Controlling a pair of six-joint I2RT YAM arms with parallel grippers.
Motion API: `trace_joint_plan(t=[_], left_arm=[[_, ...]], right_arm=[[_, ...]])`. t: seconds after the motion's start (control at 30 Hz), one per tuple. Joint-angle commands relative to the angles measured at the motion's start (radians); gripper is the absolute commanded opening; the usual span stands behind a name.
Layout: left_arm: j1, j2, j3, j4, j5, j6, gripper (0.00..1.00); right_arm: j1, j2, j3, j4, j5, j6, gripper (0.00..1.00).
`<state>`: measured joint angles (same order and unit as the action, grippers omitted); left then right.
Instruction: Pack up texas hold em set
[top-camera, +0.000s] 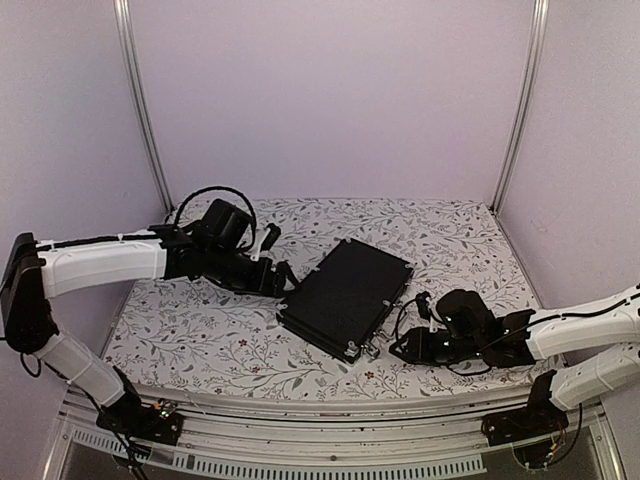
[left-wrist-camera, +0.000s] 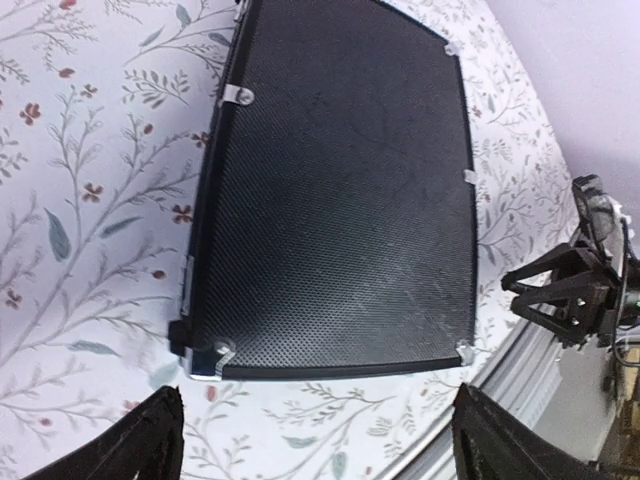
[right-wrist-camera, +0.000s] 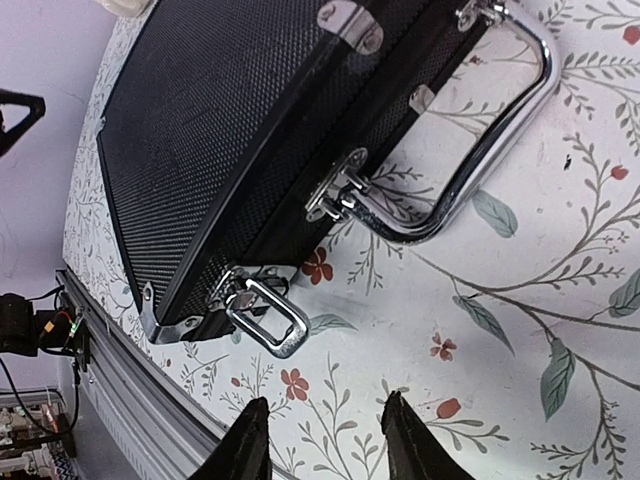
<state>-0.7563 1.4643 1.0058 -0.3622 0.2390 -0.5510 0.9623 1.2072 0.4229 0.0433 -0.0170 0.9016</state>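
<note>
Near the middle of the counter (top-camera: 200, 335), turned askew to its edges, lies the black briefcase (top-camera: 345, 295) — flat, lid down, its textured top facing up. Metal corner caps show at its corners. Its metal handle (right-wrist-camera: 480, 170) sticks out from the long side that faces the near right corner and lies against the flowered cloth. A small metal latch (right-wrist-camera: 265, 318) stands out from the same side, close to one corner of the case.

The left tool (top-camera: 285, 280) reaches in from the left edge and sits at the end of the briefcase nearest that edge. Its dark fingers (left-wrist-camera: 150, 445) are spread wide with nothing between them, and a strip of bare cloth separates them from the case.

The right tool (top-camera: 400, 345) hangs low near the near edge, pointing at the handle side. Its fingers (right-wrist-camera: 250, 440) stand partly apart — only cloth shows between them. The latch and handle are just ahead of the tips, untouched.
</note>
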Motion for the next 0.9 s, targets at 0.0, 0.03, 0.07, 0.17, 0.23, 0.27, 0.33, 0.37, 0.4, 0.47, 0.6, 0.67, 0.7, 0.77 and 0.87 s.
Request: trace_joint_plan(t=[0.0,0.03,0.07,0.17,0.23,0.27,0.33,0.37,0.4,0.47,0.6,0.67,0.7,0.77,0.87], left_arm=[[0.096,0.125,0.113,-0.13,0.09,0.255,0.93],[0.103,0.153,0.135,-0.133,0.106,0.293,0.92],[0.106,0.177,0.152,-0.131,0.132,0.325,0.92],[0.105,0.25,0.186,-0.118,0.149,0.365,0.91],[0.104,0.285,0.195,-0.107,0.16,0.379,0.9],[0.105,0.298,0.194,-0.098,0.159,0.383,0.9],[0.106,0.319,0.187,-0.075,0.168,0.395,0.9],[0.106,0.325,0.18,-0.06,0.189,0.403,0.9],[0.107,0.328,0.172,-0.042,0.221,0.412,0.9],[0.106,0.332,0.156,-0.008,0.266,0.418,0.89],[0.106,0.342,0.146,0.005,0.272,0.433,0.89],[0.107,0.35,0.144,0.002,0.256,0.428,0.89],[0.107,0.356,0.146,-0.004,0.245,0.426,0.89],[0.106,0.368,0.151,-0.014,0.225,0.418,0.89],[0.105,0.382,0.155,-0.017,0.234,0.416,0.89]], right_arm=[[-0.002,0.051,0.011,0.074,-0.079,0.001,0.38],[-0.002,0.06,0.015,0.081,-0.083,0.002,0.38],[-0.003,0.068,0.018,0.084,-0.079,0.003,0.37],[-0.002,0.092,0.027,0.088,-0.056,0.017,0.32],[-0.002,0.113,0.035,0.096,-0.053,0.025,0.31],[-0.002,0.124,0.04,0.107,-0.059,0.029,0.3],[-0.003,0.146,0.051,0.128,-0.073,0.031,0.3],[-0.003,0.157,0.057,0.139,-0.078,0.03,0.3],[-0.002,0.169,0.062,0.144,-0.08,0.03,0.29],[-0.003,0.182,0.071,0.15,-0.081,0.026,0.28],[-0.003,0.219,0.088,0.157,-0.087,0.015,0.27],[-0.003,0.247,0.098,0.158,-0.097,0.011,0.25],[-0.003,0.261,0.103,0.158,-0.104,0.011,0.23],[-0.002,0.286,0.108,0.162,-0.113,0.015,0.2],[-0.002,0.314,0.105,0.182,-0.122,0.022,0.2]])
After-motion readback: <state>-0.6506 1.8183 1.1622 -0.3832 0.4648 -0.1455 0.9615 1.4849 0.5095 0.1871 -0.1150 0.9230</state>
